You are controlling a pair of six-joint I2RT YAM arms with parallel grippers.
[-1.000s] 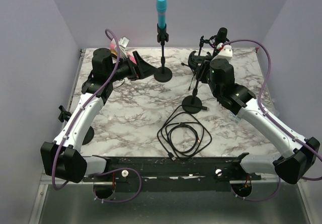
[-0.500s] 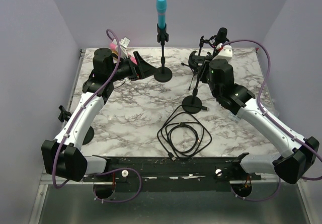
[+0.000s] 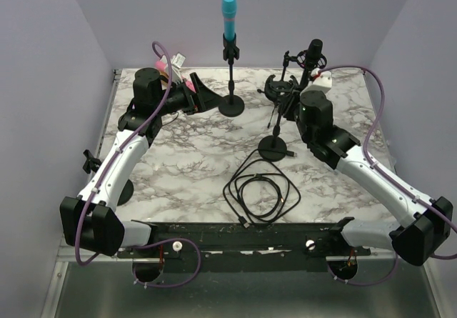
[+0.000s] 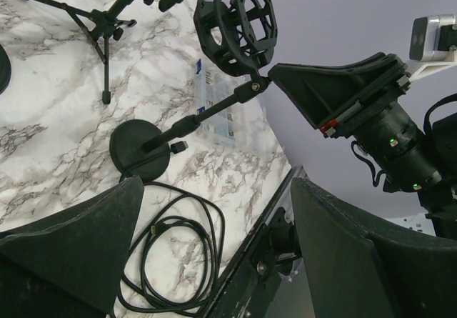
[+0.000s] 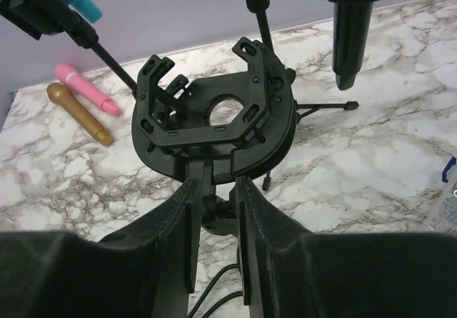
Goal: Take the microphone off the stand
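Fingers (image 5: 178, 239) of the right gripper (image 5: 216, 225) pinch the shock mount stand (image 5: 214, 128) at 1 o'clock, left gripper (image 3: 205, 94) wide open at 11

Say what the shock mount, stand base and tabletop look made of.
Shock mount: probably moulded plastic; matte black, thin ribbed cage arms.
Stand base: likely cast metal; a flat black disc with a dull sheen.
Tabletop: marble look, white with grey veins; could be laminate or print rather than stone.
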